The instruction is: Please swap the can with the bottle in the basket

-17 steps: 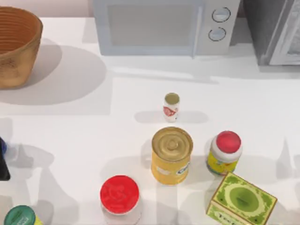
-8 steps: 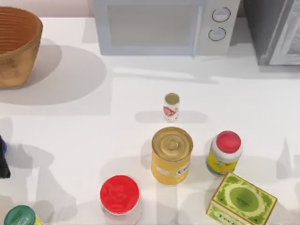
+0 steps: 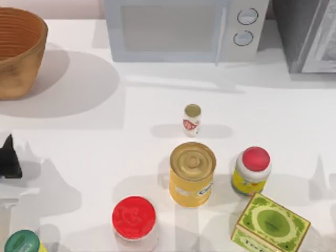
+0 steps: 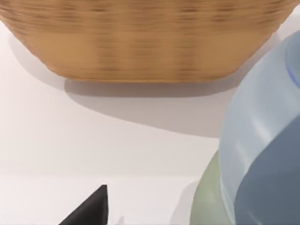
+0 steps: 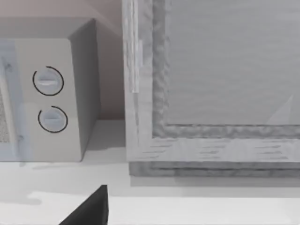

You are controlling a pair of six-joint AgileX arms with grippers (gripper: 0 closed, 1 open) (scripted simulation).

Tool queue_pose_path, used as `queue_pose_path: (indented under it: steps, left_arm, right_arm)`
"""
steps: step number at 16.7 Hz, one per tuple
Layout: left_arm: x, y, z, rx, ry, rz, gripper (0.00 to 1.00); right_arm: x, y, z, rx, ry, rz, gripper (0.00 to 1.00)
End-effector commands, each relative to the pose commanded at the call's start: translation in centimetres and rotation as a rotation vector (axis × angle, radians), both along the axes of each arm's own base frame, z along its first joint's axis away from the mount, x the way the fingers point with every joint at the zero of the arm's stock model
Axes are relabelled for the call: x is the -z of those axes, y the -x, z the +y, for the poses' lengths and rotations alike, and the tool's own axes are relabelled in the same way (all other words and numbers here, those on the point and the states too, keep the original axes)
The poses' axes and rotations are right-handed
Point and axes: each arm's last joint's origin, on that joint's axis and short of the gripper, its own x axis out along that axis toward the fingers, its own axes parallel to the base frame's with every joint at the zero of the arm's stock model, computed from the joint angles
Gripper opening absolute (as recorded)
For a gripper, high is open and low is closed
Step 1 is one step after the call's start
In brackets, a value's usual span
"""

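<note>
Left hand at bench left edge, grip impossible to tell; can hemmed by bottle, red-lidded jar, green box. Labels unreadable.

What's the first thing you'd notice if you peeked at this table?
Probably the can with its shiny gold top, standing in the middle among the groceries, with the tiny bottle just behind it. Next, the big woven basket at the far left corner, and the microwave along the back edge.
</note>
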Motion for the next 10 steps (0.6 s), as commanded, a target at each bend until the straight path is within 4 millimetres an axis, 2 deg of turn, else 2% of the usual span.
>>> queue_pose_path:
  steps: [4,10]
  left_arm:
    - [0.07,-0.13,-0.04,0.0,0.0,0.0,1.0]
    - [0.07,-0.13,-0.04,0.0,0.0,0.0,0.55]
  right_arm:
    - [0.0,0.0,0.0,0.0,0.0,0.0,1.0]
    - [0.0,0.0,0.0,0.0,0.0,0.0,1.0]
